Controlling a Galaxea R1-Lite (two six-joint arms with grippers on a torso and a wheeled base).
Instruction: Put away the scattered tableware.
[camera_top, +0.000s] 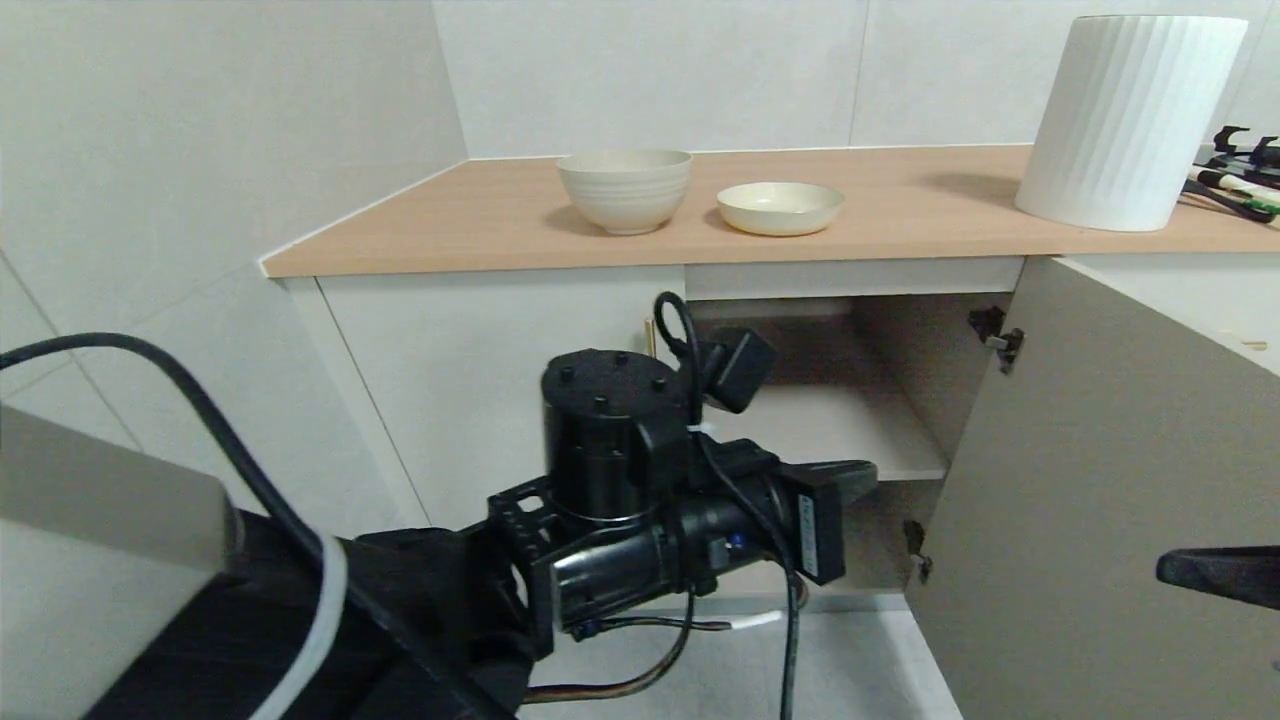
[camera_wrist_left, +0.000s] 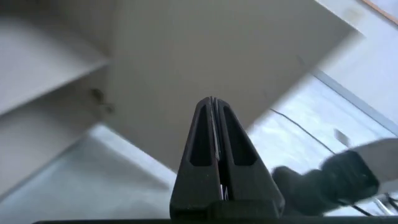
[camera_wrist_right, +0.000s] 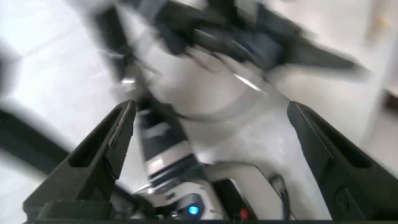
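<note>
A cream ribbed bowl (camera_top: 625, 190) and a shallow cream dish (camera_top: 780, 207) stand side by side on the wooden counter (camera_top: 480, 215). Below them, my left gripper (camera_top: 862, 472) is held level in front of the open cabinet, at the height of its shelf (camera_top: 830, 425). Its fingers are pressed together with nothing between them (camera_wrist_left: 211, 104). My right gripper (camera_wrist_right: 211, 115) is open wide and empty, with the left arm blurred beyond it. A dark part of the right arm (camera_top: 1220, 575) pokes in at the right edge, low beside the cabinet door.
The cabinet door (camera_top: 1100, 480) is swung open toward me on the right. A tall white ribbed cylinder (camera_top: 1130, 120) stands on the counter's right part, with some tools (camera_top: 1235, 180) behind it. Tiled walls close the corner at left and behind.
</note>
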